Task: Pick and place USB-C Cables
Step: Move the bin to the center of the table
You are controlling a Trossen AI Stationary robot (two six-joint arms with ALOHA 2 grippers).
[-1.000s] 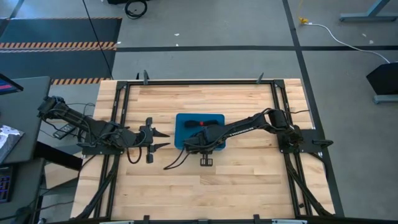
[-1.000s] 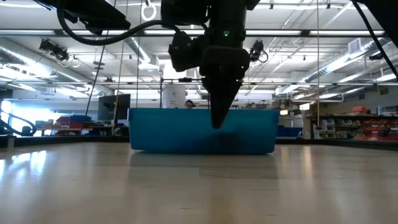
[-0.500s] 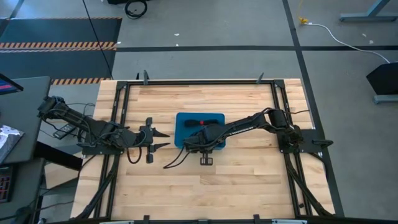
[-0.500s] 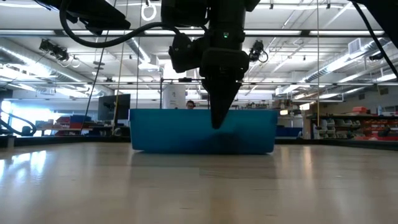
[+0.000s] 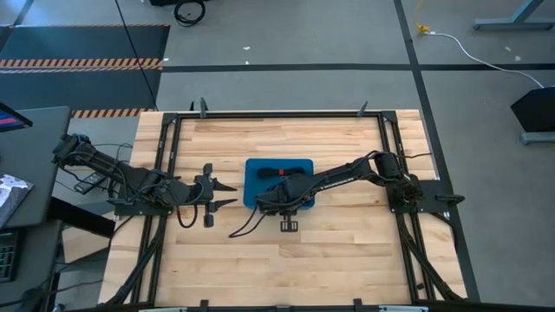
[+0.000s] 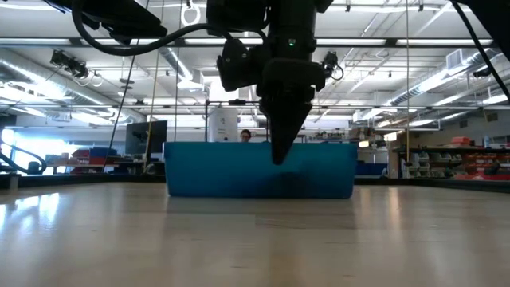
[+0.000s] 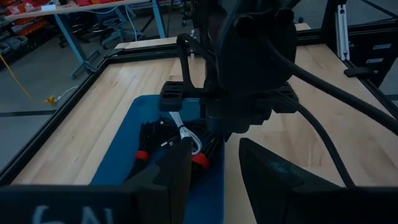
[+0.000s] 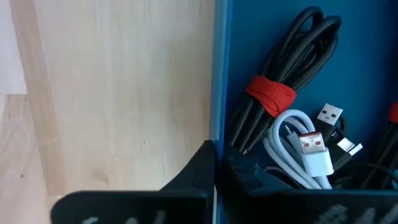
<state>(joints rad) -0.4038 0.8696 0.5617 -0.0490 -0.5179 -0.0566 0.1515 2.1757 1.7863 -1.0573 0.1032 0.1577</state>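
Observation:
The USB-C cables [image 8: 292,124] lie bundled together inside a shallow blue tray [image 5: 251,165] at the table's middle. Among them, a black coil with a red band [image 8: 272,94] and a white-grey coil [image 8: 297,151] show plainly, and more black coils [image 7: 152,134] lie beside them. My right gripper [image 8: 215,163] is shut and points down over the tray's side wall [image 8: 219,74], its tip [image 6: 279,159] above the table. It has the tray's side wall between its fingers. My left gripper [image 5: 230,195] waits open to the tray's left, pointing at it.
A black metal frame [image 5: 165,156] runs around the wooden table top. Bare wood [image 5: 286,269] lies on the near side of the tray and also beyond it. A loose black arm cable [image 5: 247,224] hangs above the table near the tray's near left corner.

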